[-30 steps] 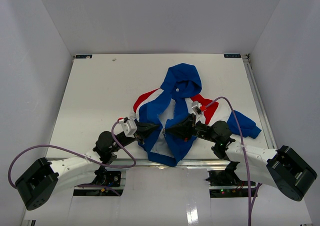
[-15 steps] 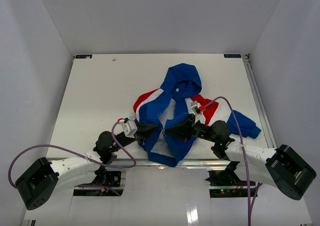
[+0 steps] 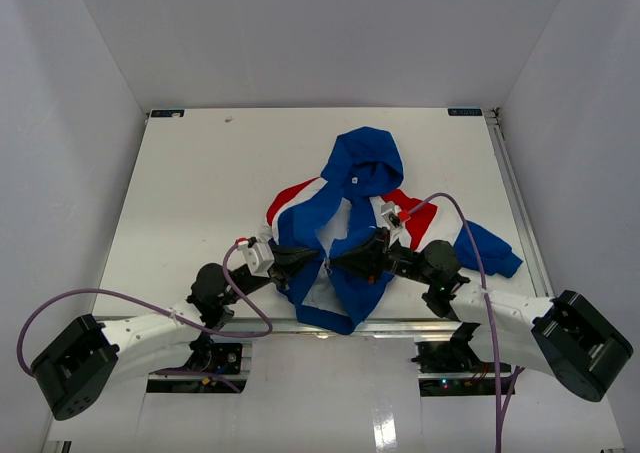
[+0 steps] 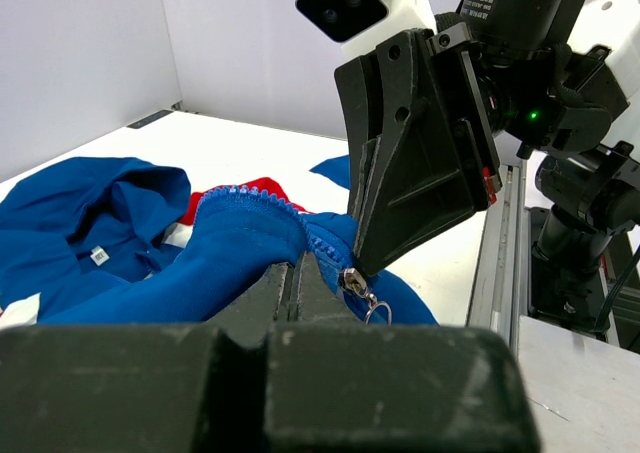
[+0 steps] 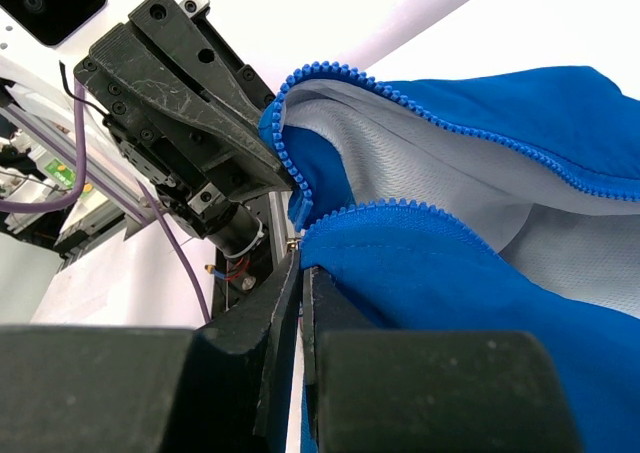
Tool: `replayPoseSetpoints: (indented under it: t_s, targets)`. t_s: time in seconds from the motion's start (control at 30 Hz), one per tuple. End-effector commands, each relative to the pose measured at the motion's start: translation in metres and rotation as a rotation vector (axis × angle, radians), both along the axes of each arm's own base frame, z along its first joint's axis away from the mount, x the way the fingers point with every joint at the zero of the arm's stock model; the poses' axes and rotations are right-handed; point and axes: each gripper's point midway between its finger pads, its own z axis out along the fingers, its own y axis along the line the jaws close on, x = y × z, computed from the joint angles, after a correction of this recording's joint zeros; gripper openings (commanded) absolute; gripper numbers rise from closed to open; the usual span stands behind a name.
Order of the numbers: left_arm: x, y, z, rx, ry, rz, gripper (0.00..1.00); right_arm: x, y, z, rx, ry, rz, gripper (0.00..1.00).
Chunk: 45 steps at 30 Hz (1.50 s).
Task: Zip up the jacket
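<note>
Left gripper (image 3: 316, 260) and right gripper (image 3: 337, 262) tip to tip, each clamped shut on jacket (image 3: 362, 163) zipper edge.

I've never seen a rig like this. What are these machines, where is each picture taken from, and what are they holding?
Two robot arms are bolted at the near edge of a white table. The overhead picture shows both: left arm, right arm. The other two pictures come from a small camera on each wrist, looking along its own jaws. On the table lies a small blue hooded jacket with red and white sleeves, unzipped. Each arm's jaws are shut on one side of the zip near its lower end, tips facing each other.
</note>
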Motion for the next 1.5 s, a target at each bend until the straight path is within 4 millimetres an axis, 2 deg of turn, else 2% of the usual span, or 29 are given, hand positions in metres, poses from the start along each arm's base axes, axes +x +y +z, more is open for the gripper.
replayPoseSetpoints:
  t_s: [0.0, 1.17, 1.47]
  targets:
    - [-0.004, 0.002, 0.003, -0.012, -0.034, -0.003, 0.00, 0.000, 0.000, 0.030, 0.065, -0.060, 0.010, 0.08]
    - [-0.008, -0.003, -0.002, 0.007, -0.045, -0.038, 0.00, 0.001, 0.003, 0.028, 0.066, 0.015, 0.029, 0.08]
    - [-0.019, -0.005, 0.000, 0.001, -0.058, -0.093, 0.00, 0.004, 0.002, 0.025, 0.061, 0.018, 0.017, 0.08]
